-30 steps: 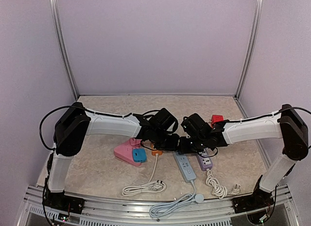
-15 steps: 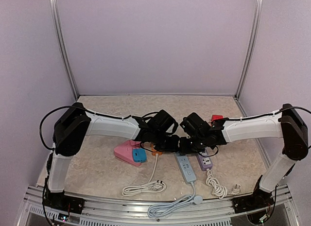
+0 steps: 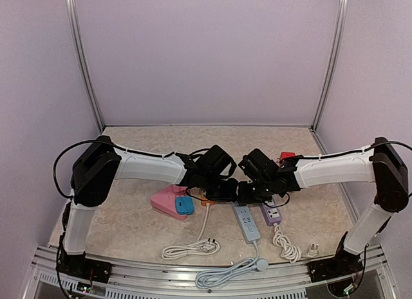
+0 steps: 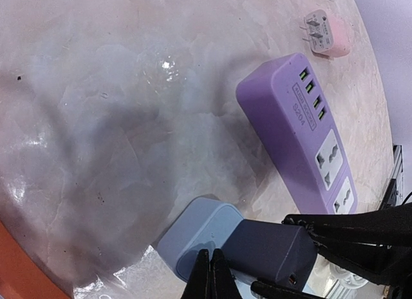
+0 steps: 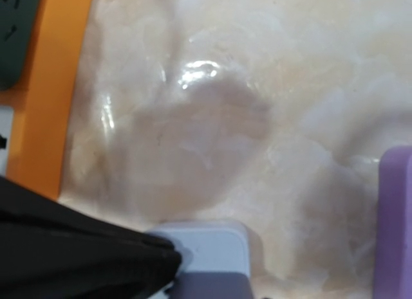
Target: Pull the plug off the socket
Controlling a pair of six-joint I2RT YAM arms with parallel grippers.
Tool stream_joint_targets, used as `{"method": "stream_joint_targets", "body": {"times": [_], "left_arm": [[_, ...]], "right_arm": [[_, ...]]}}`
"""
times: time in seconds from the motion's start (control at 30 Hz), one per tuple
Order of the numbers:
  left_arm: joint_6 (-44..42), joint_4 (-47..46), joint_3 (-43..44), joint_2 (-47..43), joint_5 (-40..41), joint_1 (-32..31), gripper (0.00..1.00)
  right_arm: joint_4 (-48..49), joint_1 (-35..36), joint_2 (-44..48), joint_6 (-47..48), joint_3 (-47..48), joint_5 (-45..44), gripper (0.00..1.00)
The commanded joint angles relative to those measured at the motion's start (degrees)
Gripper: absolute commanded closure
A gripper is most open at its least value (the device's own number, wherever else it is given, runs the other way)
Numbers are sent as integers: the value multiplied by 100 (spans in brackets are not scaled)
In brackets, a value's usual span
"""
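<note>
Lilac walls (image 3: 206, 61) enclose a marbled table (image 3: 122, 222), seen from above. At its centre the left gripper (image 3: 224, 188) and right gripper (image 3: 244, 191) are crowded over the far end of a blue-grey power strip (image 3: 247, 224); the plug is hidden beneath them. A purple strip (image 3: 271, 213) lies just beside it at 3 o'clock, and a pink block (image 3: 166, 202) at 9 o'clock.

From the left wrist, the dark plug (image 4: 267, 247) is seen seated in that strip's end, at 6 o'clock. The left claw is pinched together on nothing and set down at the strip's end. The right claw's black fingers (image 4: 360, 231) appear clamped against the plug's two sides.

From the right wrist, only a strip corner and the plug top are shown at 6 o'clock, with an orange piece (image 5: 51, 87) at 9 o'clock.

The pull is judged best made straight along the pins, with the strip pinned down so it is not lifted too. Open room lies toward 12 o'clock; the sides are hemmed in.
</note>
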State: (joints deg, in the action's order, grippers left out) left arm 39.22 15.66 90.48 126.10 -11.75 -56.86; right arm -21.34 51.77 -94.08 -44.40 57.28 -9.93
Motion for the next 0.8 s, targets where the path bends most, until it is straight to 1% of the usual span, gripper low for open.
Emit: {"method": "stream_joint_targets", "body": {"times": [0.0, 0.2, 0.47, 0.57, 0.77], "left_arm": [[20, 1084, -268, 626, -41, -38, 100], [30, 1119, -240, 687, -59, -13, 100], [15, 1172, -157, 740, -58, -14, 100], [-45, 1212, -115, 689, -9, -7, 100], [-361, 1241, -10, 207, 208, 116, 100]], "right_arm": [[258, 44, 564, -108, 343, -198, 97], [19, 44, 643, -76, 366, -213, 96], [-3, 44, 682, -115, 365, -151, 95], [72, 6, 615, -144, 392, -60, 95], [646, -179, 470, -319, 365, 555, 95]]}}
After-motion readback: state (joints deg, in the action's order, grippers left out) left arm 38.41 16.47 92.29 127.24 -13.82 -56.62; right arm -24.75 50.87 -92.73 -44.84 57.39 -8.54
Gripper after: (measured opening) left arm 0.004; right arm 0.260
